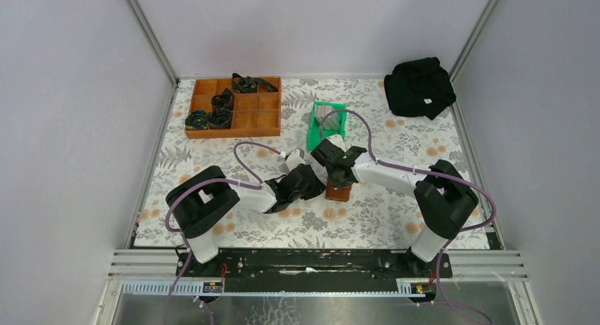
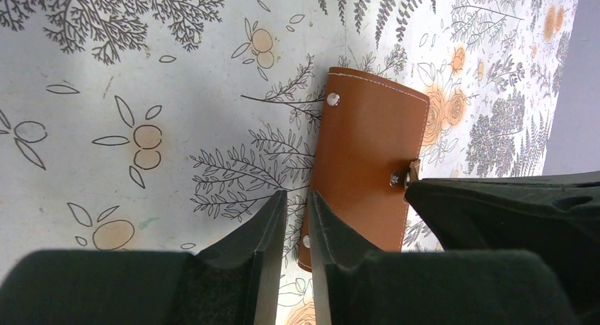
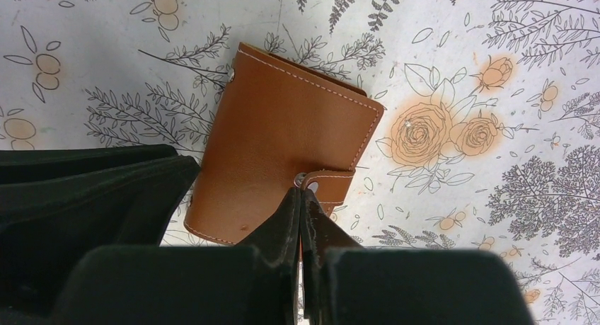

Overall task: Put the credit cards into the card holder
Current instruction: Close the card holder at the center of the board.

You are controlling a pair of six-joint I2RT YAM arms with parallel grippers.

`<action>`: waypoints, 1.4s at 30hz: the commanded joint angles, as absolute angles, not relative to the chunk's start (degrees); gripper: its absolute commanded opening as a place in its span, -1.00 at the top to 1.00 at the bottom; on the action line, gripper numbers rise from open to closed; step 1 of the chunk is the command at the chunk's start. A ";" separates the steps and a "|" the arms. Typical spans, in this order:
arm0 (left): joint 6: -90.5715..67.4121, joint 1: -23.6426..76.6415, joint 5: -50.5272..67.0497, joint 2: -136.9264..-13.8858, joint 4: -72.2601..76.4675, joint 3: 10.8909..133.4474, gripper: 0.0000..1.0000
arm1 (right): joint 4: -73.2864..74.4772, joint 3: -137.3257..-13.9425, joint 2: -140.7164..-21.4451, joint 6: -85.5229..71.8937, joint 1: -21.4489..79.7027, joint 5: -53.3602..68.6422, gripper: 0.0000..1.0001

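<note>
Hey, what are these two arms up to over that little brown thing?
Both arms are bent over a closed brown leather card holder lying on the flowered table. The right gripper is shut at its snap tab, apparently to undo it. The left gripper, fingers slightly apart, sits at the holder's edge. The grey credit cards wait in the green bin behind.
</note>
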State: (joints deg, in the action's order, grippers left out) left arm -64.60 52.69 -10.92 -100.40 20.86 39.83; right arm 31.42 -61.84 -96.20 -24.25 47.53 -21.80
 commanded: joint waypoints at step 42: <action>-62.40 53.72 -8.59 -104.49 11.90 36.47 0.53 | 26.28 -59.82 -98.42 -25.88 47.70 -21.11 1.00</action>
State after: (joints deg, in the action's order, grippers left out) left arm -64.58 52.84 -10.66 -100.71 22.15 39.40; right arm 29.21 -61.23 -98.50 -24.49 47.72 -21.41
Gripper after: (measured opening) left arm 0.239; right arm 0.011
